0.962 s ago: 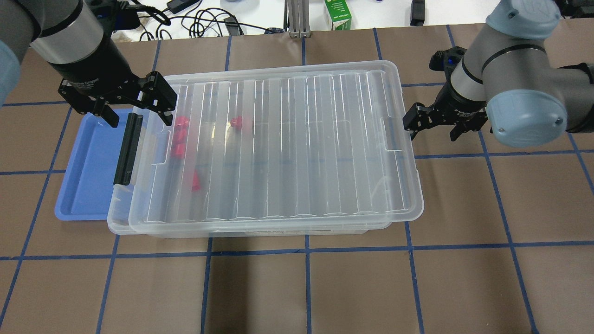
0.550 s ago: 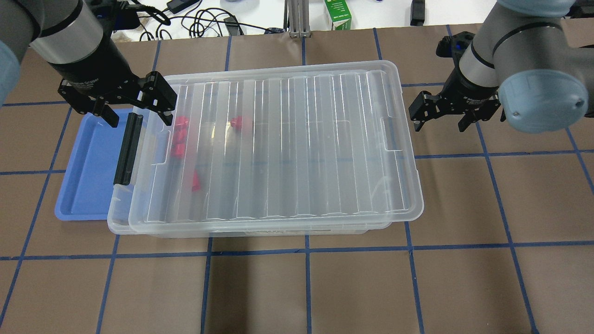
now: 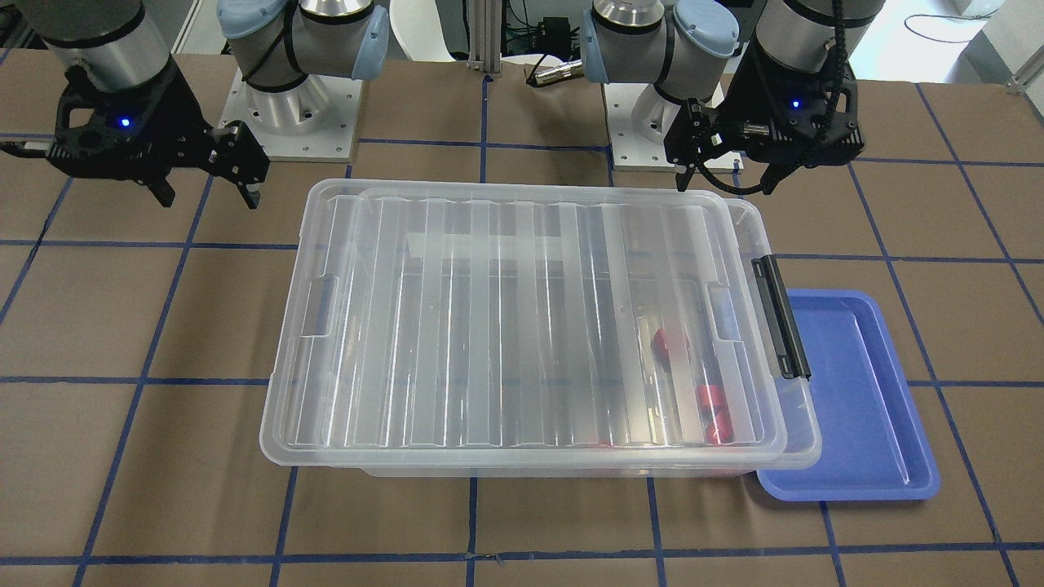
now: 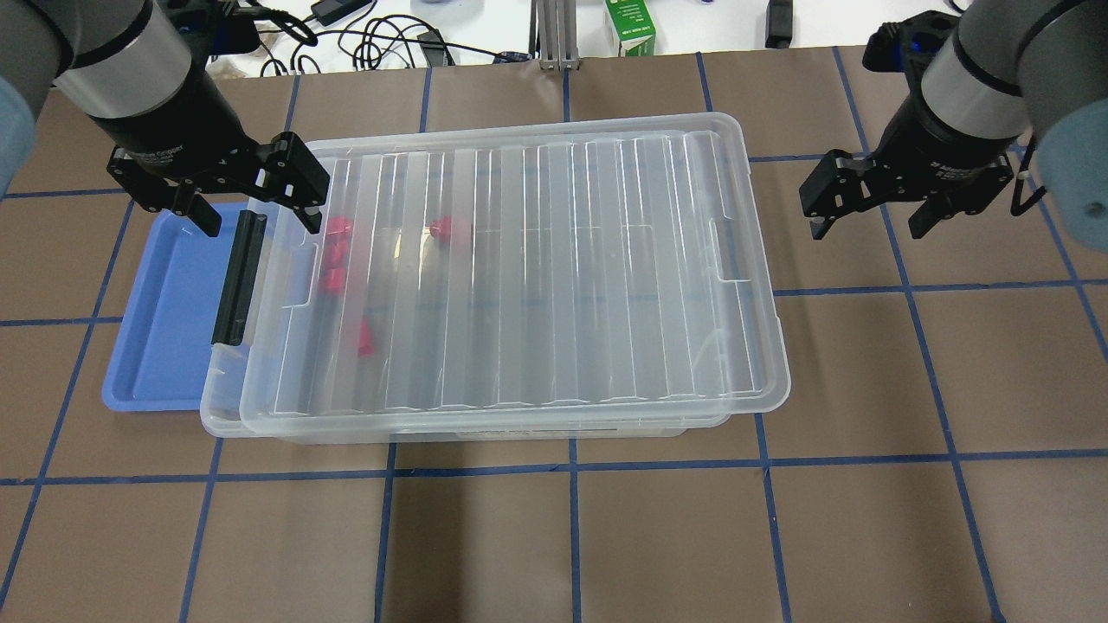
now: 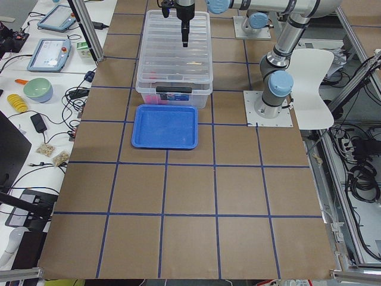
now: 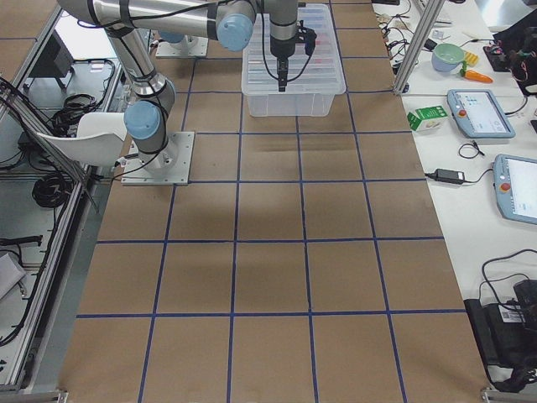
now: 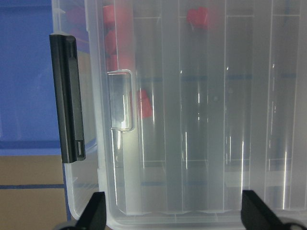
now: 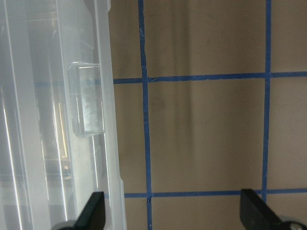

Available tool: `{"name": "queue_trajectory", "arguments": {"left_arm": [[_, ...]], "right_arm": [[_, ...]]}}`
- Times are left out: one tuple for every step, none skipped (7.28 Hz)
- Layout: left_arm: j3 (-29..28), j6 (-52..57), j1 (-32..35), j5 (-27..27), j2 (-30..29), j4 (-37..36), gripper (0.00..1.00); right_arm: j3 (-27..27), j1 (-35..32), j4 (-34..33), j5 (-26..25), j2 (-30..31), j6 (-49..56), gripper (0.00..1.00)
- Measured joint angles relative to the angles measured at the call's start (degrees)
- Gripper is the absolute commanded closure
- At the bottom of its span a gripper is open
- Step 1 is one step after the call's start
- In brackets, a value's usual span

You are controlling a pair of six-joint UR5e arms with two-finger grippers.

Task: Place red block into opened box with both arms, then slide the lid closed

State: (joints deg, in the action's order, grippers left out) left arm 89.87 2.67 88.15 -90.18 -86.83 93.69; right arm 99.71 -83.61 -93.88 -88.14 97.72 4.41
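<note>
The clear box [image 4: 218, 400] lies in the middle of the table with the ribbed lid [image 4: 554, 277] over nearly all of it. The lid sits slightly to the right, so the box's left rim and black latch bar [image 4: 235, 277] show. Several red blocks [image 4: 332, 279] lie inside at the left end, seen through the lid, also red blocks [image 7: 144, 103]. My left gripper [image 4: 260, 225] hangs open and empty above the latch end. My right gripper [image 4: 866, 229] is open and empty over bare table, well right of the lid's handle recess [image 8: 86, 98].
A shallow blue tray [image 4: 164, 320] lies beside the box's left end. A green carton [image 4: 630, 26] and cables [image 4: 381, 39] sit along the far edge. Brown table with blue tape lines stretches in front of and to the right of the box.
My right gripper has drawn away from the lid's right end, moving right and towards the far edge. The left gripper, lid and box have stayed put.
</note>
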Motion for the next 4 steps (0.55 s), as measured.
{"name": "queue_trajectory", "arguments": {"left_arm": [[-0.03,-0.02,0.00,0.00,0.00,0.00,0.00],[-0.04,-0.03,0.00,0.00,0.00,0.00,0.00],[-0.04,-0.03,0.00,0.00,0.00,0.00,0.00],[-0.08,-0.04,0.00,0.00,0.00,0.00,0.00]], "right_arm": [[0.13,-0.67,1.83,0.19,1.70,-1.90,0.00],[0.29,-2.34,2.62,0.14,2.15,-4.46,0.00],[0.65,-4.34,2.79,-0.14,2.12,-6.89,0.00],[1.12,-5.76,2.79,-0.33,2.21,-8.54,0.00]]}}
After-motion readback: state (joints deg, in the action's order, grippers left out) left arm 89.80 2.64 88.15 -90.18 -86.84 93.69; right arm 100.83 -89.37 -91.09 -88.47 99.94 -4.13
